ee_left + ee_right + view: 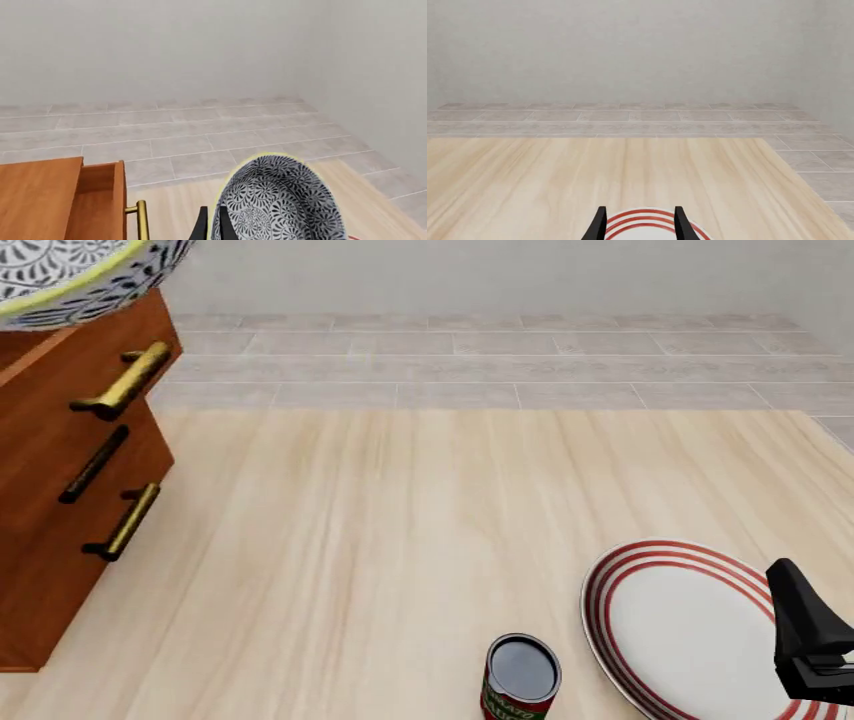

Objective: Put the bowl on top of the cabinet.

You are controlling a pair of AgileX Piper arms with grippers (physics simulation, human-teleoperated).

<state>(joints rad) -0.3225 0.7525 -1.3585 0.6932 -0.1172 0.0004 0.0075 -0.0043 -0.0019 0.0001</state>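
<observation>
The blue-grey floral bowl (74,275) with its pale yellow-green rim shows at the top left corner of the front view, right over the front top edge of the reddish-brown cabinet (60,500). Whether it touches the top I cannot tell. In the left wrist view the bowl (280,205) is held up tilted on its side, beside the cabinet (40,200). My left gripper (213,227) is shut on the bowl's rim, one dark finger on each side of it. My right gripper (807,640) hovers open over the plate, nothing between its fingers (599,225).
A flat white plate (681,625) with red rings lies at the front right. A small open can (521,680) stands left of it. Brass bar handles (127,380) stick out from the cabinet's drawers. Grey floor tiles (507,360) lie beyond the table's far edge.
</observation>
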